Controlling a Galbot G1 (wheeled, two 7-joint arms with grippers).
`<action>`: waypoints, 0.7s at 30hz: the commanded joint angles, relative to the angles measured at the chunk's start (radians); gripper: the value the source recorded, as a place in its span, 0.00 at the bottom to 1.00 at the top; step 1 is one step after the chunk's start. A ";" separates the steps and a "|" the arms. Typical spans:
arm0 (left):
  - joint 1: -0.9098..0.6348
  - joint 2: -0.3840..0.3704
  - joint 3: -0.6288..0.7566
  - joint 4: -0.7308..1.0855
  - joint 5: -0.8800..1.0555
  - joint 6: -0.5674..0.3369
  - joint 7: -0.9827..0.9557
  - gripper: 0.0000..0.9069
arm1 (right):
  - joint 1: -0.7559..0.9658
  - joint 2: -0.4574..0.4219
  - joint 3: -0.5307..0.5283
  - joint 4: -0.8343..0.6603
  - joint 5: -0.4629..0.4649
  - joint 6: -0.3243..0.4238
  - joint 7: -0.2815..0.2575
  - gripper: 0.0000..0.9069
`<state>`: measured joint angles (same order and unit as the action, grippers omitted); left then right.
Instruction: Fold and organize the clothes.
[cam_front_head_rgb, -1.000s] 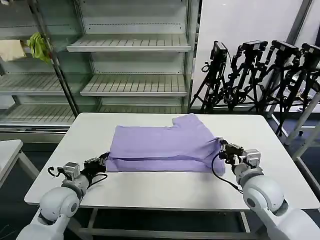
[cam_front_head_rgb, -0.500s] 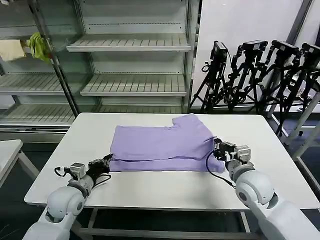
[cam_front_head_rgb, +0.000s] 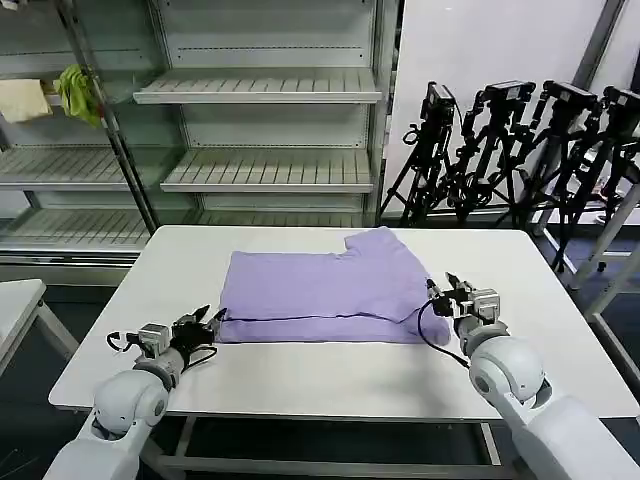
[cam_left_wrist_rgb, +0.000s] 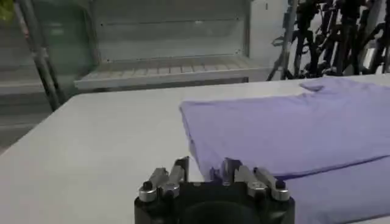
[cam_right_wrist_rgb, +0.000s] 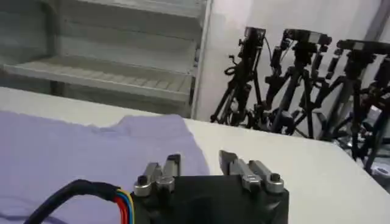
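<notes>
Both grippers open, nothing held. Left gripper hovers above the table at ~8 o'clock of the T-shirt, fingertips right at the near-left corner of the fold; in the left wrist view we see the jaws parted w/ the cloth edge just past them. Right gripper is at ~4 o'clock of the shirt, jaws parted, beside the near-right corner; right wrist view shows fabric ahead and to one side of it, bare tabletop to the other.

Shirt lies folded once, lavender, plain side up, roughly centre of the table, one sleeve sticking out at ~1 o'clock.

Risks as we see them:
- two layers at the near edge. If we pinch only the top one, the fold peels open instead of carrying over.
- soft fabric + low approach: fingers could shove the edge and bunch it rather than get under it.
- if the two sides grip at uneven depth, the next fold probably goes skewed.
- cable loop by the right gripper hangs close to the cloth, could snag it.

Surface: white table, smooth, so cloth prob slides easily. Room: metal shelving at 12, yellow-green cloth and cream cloth hanging at ~10, camera tripods at ~2, second table's corner at 9.
</notes>
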<state>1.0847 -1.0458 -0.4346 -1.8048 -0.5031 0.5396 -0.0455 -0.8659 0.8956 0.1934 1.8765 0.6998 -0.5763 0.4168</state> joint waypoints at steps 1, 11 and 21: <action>0.024 0.009 -0.039 -0.006 0.004 -0.003 -0.009 1.00 | -0.017 -0.007 0.028 -0.014 -0.001 -0.001 0.005 1.00; 0.097 0.011 -0.123 -0.118 -0.014 -0.007 -0.018 1.00 | -0.324 -0.108 0.190 0.244 0.020 -0.001 -0.016 1.00; 0.206 -0.036 -0.075 -0.215 -0.055 0.037 -0.037 1.00 | -0.500 -0.118 0.252 0.369 0.001 -0.002 0.000 1.00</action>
<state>1.2055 -1.0576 -0.5184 -1.9390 -0.5355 0.5534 -0.0740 -1.2112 0.8023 0.3783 2.1365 0.7046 -0.5774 0.4152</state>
